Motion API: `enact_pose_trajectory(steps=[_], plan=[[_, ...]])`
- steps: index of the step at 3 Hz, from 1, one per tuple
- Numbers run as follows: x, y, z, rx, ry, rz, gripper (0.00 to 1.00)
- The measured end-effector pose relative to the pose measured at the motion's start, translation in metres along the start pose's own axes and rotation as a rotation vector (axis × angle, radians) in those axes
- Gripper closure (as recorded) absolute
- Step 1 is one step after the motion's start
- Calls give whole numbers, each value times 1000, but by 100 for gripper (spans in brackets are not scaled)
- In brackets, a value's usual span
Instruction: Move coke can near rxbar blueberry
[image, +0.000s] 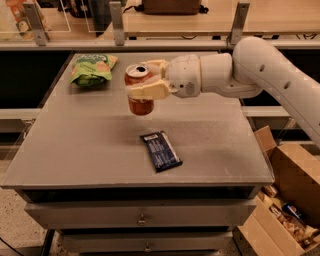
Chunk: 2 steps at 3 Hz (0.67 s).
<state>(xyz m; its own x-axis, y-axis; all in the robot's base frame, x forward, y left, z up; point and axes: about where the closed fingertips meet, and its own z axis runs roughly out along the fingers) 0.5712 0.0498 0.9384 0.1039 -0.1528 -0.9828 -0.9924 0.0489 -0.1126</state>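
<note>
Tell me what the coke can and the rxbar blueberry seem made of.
The coke can: likely thin aluminium, glossy red paint, silvery top. The rxbar blueberry: seemingly flexible plastic film, dark navy, faint sheen. The gripper holds the can above the table.

Tbl (90, 145), rxbar (160, 150), prob. snack bag (91, 69), claw (140, 79) above
</note>
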Motion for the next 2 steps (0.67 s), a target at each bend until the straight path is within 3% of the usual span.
enact_pose_trajectory(steps=[1, 2], plan=[[10, 16, -18, 35, 13, 35, 100], [21, 24, -27, 48, 29, 57, 83]])
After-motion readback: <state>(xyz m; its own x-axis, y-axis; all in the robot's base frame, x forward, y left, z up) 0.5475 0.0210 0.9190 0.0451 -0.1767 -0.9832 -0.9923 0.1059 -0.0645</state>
